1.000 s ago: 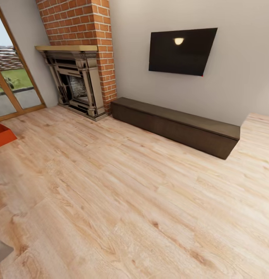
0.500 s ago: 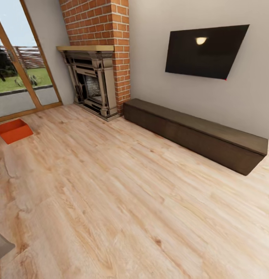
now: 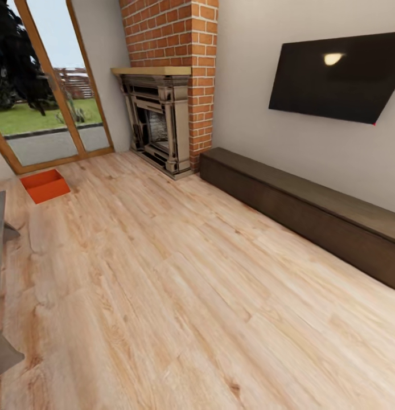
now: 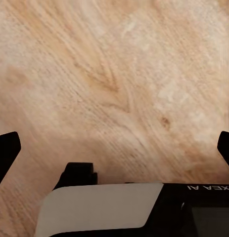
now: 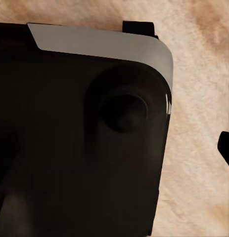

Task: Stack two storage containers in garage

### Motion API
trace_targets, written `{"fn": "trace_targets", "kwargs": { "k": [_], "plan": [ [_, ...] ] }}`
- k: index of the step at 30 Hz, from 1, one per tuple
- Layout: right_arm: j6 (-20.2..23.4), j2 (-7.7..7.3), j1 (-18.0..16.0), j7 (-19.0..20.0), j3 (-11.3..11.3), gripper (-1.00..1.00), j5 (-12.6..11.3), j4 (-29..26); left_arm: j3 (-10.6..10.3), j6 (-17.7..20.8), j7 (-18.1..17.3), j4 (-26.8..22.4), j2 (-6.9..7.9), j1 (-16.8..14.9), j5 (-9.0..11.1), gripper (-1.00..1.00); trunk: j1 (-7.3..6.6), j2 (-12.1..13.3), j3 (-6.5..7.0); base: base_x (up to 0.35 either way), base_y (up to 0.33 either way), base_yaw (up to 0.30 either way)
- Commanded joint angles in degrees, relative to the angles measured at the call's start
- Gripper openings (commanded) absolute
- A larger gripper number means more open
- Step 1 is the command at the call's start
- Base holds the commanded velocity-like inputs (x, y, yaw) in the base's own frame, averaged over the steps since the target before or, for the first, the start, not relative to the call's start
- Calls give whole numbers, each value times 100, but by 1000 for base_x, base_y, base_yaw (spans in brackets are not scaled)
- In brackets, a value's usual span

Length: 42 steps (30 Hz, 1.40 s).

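**One bin by the glass doors**

I stand in the living room on the wood plank floor (image 3: 180,296). One orange-red bin (image 3: 45,185) sits open side up on that floor, just in front of the wood-framed glass doors (image 3: 49,97) and well apart from the brick fireplace (image 3: 163,114). A long dark bench (image 3: 311,213) runs along the wall under a black television (image 3: 340,77).

My left pincer (image 4: 114,148) hangs over bare planks, its two dark fingertips (image 4: 5,153) spread wide with nothing between them. Of my right pincer I see one fingertip (image 5: 226,148) beside a black housing (image 5: 79,133); I cannot tell whether it is spread.
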Motion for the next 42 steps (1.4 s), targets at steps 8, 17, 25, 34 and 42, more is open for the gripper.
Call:
{"fn": "trace_targets", "kwargs": {
  "k": [8, 17, 25, 34, 42],
  "plan": [
    [-17, -2, -6, 13, 26, 100, -9, 14, -49, -23, 28, 7, 0, -5, 49, 100, 3, -2, -4, 304, -185, 252],
    [-17, 7, -6, -8, 27, 100, -8, 14, -48, -31, 30, 7, 1, -5, 49, 100, 3, -2, -4, 334, -74, 252],
    [-17, 7, -6, -15, 28, 100, -10, 15, -49, -31, 30, 7, 1, -5, 49, 100, 3, -2, -4, 342, -5, 253],
    [-17, 7, -6, -24, 27, 100, -10, 14, -49, -31, 30, 7, 2, -5, 49, 100, 3, -2, -4, 343, -1, 253],
    [-17, 7, -6, -25, 26, 100, -10, 14, -48, -31, 30, 7, 3, -5, 49, 100, 3, -2, -4, 343, 0, 254]
  ]
}}
